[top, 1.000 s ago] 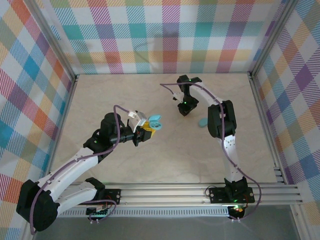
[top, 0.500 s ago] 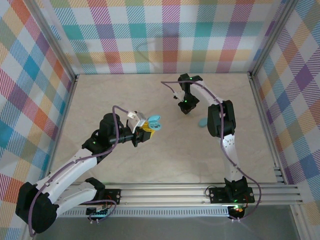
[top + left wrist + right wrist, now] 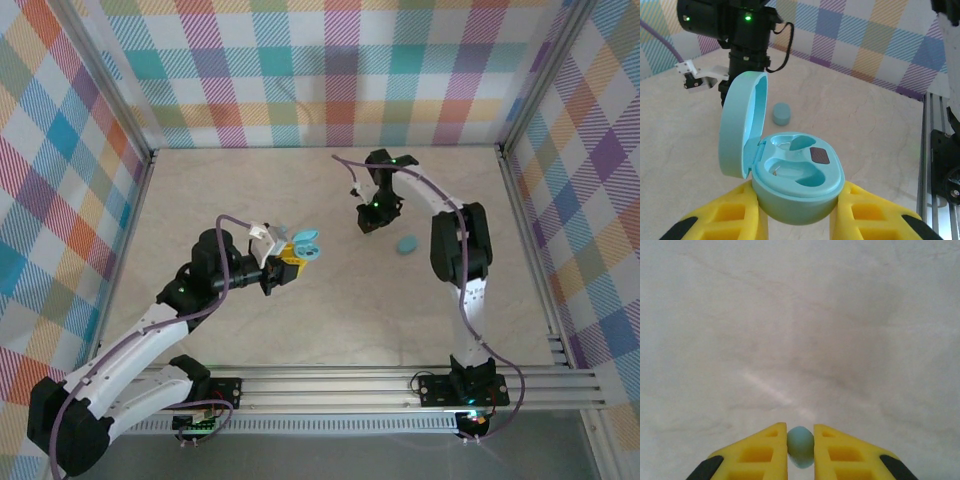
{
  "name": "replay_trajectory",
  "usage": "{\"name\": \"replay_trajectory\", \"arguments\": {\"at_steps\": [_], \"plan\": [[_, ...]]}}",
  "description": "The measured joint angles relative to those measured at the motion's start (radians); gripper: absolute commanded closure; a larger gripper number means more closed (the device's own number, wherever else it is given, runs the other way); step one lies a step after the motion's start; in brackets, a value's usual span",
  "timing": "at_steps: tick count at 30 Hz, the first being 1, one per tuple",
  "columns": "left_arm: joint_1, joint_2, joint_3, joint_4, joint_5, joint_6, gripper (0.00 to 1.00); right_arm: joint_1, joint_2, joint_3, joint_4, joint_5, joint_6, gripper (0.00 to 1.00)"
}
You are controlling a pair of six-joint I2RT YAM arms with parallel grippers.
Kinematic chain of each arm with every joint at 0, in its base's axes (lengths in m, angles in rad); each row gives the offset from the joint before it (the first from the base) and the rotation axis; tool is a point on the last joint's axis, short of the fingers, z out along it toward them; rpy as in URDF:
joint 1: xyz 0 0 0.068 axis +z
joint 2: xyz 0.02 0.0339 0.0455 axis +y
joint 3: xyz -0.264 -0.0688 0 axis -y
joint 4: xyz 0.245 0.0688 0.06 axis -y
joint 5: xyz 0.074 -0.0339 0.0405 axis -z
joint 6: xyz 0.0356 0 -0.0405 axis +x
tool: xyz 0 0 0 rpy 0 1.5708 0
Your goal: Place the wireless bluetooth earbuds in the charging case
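My left gripper is shut on the base of the open teal charging case and holds it above the table left of centre. In the left wrist view the case sits between the yellow fingers with its lid hinged up on the left and its wells facing up. My right gripper points down at the table's far middle. Its yellow fingers pinch a tiny pale teal earbud above the bare tabletop.
A second rounded teal case, shut, lies on the table right of my right gripper; the left wrist view has it beyond the open lid. Plaid walls and aluminium rails bound the beige tabletop.
The right jaws have closed on the earbud. The right arm's elbow has swung to the right, farther from the shut case on the table. The left arm has shifted slightly with the open case.
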Motion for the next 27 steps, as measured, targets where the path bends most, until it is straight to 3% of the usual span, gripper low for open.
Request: {"name": "replay_trajectory", "arguments": {"at_steps": [10, 21, 27], "plan": [[0.0, -0.029, -0.066, 0.138, 0.0, -0.005, 0.89, 0.0, -0.402, -0.203, 0.121, -0.2, 0.147, 0.85], [0.0, -0.016, -0.143, 0.35, -0.011, -0.039, 0.89, 0.012, -0.652, -0.283, 0.196, -0.442, 0.325, 0.86], [0.0, -0.017, -0.143, 0.387, -0.01, -0.05, 0.89, 0.089, -0.8, -0.346, 0.285, -0.526, 0.404, 0.87]]}}
